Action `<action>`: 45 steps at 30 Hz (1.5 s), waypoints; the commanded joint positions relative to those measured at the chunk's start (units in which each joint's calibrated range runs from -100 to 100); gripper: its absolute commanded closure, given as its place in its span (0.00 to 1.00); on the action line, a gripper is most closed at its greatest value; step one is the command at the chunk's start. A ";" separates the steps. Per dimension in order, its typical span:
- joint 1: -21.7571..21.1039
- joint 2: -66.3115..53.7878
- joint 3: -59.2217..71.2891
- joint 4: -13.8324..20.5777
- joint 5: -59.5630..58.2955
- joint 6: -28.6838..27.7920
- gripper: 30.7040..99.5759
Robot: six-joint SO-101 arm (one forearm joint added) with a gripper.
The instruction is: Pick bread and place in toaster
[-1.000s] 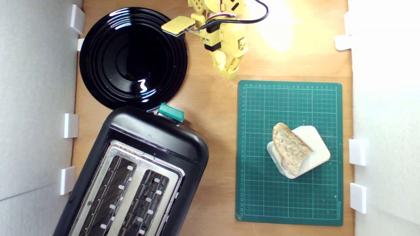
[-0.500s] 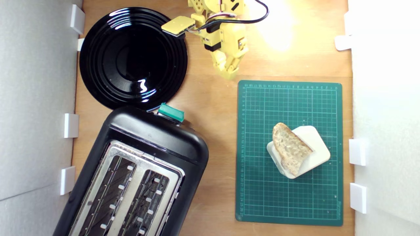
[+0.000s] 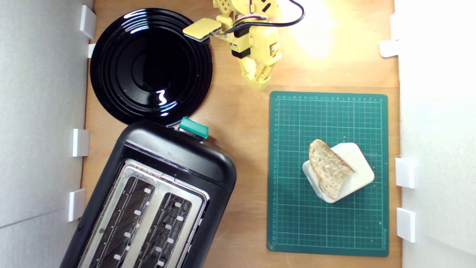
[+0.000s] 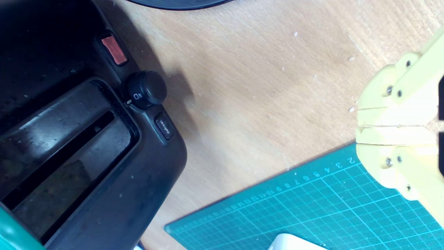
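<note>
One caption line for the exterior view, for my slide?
Shut gripper hovers just off the mat's corner; bread leans on a white block, toaster empty.

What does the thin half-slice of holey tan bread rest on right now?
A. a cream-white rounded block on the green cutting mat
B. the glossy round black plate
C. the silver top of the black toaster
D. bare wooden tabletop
A: the half-slice of bread lies across the cream-white rounded block, which sits on the green gridded cutting mat.
</note>
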 commanded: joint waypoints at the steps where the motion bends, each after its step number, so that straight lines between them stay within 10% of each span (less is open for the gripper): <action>1: 0.38 -0.26 0.03 0.40 0.48 -0.13 0.93; 45: 0.62 4.48 -0.61 -0.33 -0.29 0.23 0.92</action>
